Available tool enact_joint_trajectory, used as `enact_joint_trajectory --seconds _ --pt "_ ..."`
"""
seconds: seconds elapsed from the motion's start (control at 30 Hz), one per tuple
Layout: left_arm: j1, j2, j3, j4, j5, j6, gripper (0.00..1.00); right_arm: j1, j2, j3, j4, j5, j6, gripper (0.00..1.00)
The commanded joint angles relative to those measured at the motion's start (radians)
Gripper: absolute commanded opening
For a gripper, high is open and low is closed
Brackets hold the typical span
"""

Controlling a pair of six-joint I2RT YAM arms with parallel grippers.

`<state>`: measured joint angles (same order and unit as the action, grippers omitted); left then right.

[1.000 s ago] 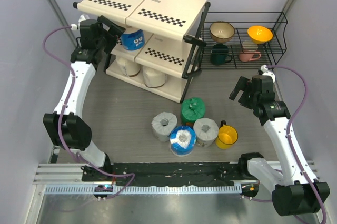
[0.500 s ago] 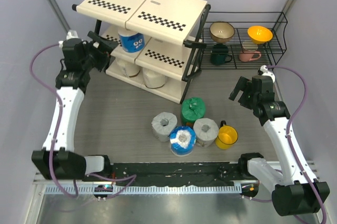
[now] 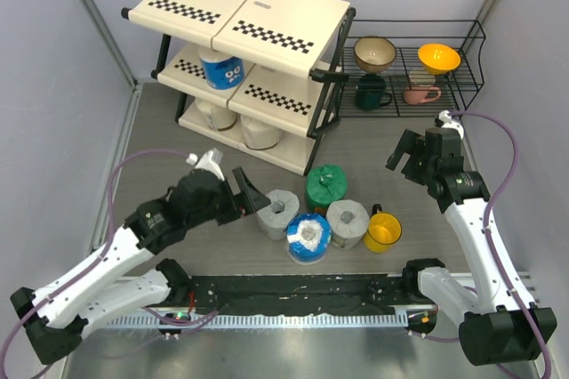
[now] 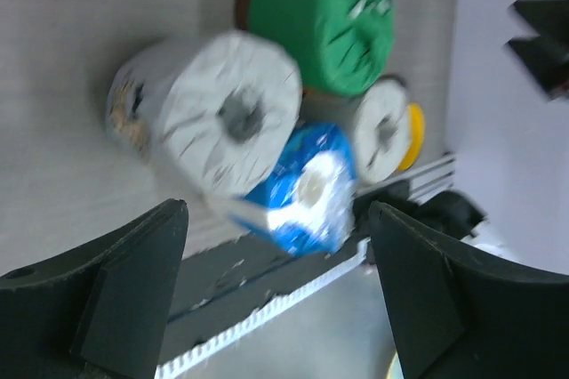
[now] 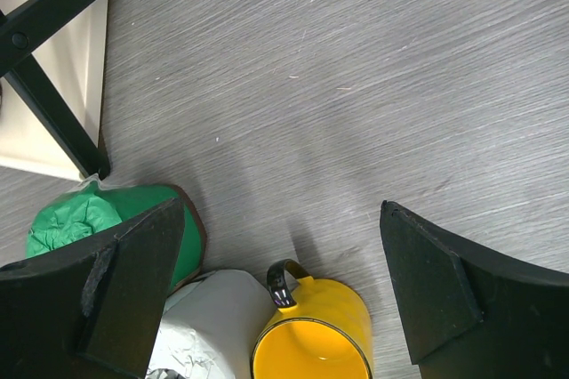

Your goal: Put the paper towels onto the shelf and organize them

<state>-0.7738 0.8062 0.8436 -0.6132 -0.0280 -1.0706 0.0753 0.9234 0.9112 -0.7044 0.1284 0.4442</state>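
The shelf [image 3: 258, 19] stands at the back left. A blue-and-white roll [image 3: 221, 68] sits on its middle tier, and two cream rolls [image 3: 216, 114] [image 3: 260, 133] sit on the bottom tier. Loose on the table are a grey roll [image 3: 276, 212], a green roll [image 3: 326, 188], a second grey roll [image 3: 348, 223] and a blue-and-white roll [image 3: 308, 237]. My left gripper [image 3: 249, 197] is open and empty, just left of the first grey roll [image 4: 213, 112]. The left wrist view is blurred and shows my open left gripper [image 4: 277, 208] facing the cluster. My right gripper [image 3: 404, 158] [image 5: 280, 208] is open and empty, above the table right of the green roll [image 5: 98, 219].
A yellow mug [image 3: 384, 231] [image 5: 311, 334] touches the second grey roll [image 5: 213, 326]. A black wire rack [image 3: 413, 94] with cups and bowls stands at the back right. The shelf's black frame foot [image 5: 53, 85] shows in the right wrist view.
My left arm has swung from the shelf's left side down to the front of the table beside the loose rolls. The blue-and-white roll stays on the middle tier. The right arm has not moved.
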Motion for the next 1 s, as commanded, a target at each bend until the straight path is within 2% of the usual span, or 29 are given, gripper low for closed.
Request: enact_joint_trajectory --seconds 0.0,0.07,0.2,0.3,0.37,0.63,0.97 --pt "-0.181 -0.088 -0.049 -0.103 -0.239 -0.155 0.86 0.001 -0.009 0.023 0.029 0.004 -0.005 0.96" --pt "-0.247 -0.082 -0.069 -0.105 -0.288 -0.195 0.86 0.0 -0.009 0.029 0.025 0.002 -0.002 0.96" --pt "-0.49 0.055 -0.046 -0.085 -0.43 -0.276 0.86 0.001 -0.02 0.029 0.025 0.004 0.002 0.96" --pt "-0.605 0.167 0.018 -0.063 -0.505 -0.328 0.87 0.001 -0.024 0.026 0.019 0.007 -0.002 0.96" --pt "-0.639 0.257 0.043 -0.053 -0.521 -0.365 0.88 0.001 -0.026 0.029 0.013 0.007 -0.005 0.96" --pt "-0.65 0.33 0.054 -0.013 -0.608 -0.427 0.88 0.0 -0.043 0.028 0.0 0.027 -0.021 0.96" --pt "-0.662 0.438 0.045 0.043 -0.625 -0.479 0.88 0.0 -0.047 0.026 0.0 0.013 -0.016 0.96"
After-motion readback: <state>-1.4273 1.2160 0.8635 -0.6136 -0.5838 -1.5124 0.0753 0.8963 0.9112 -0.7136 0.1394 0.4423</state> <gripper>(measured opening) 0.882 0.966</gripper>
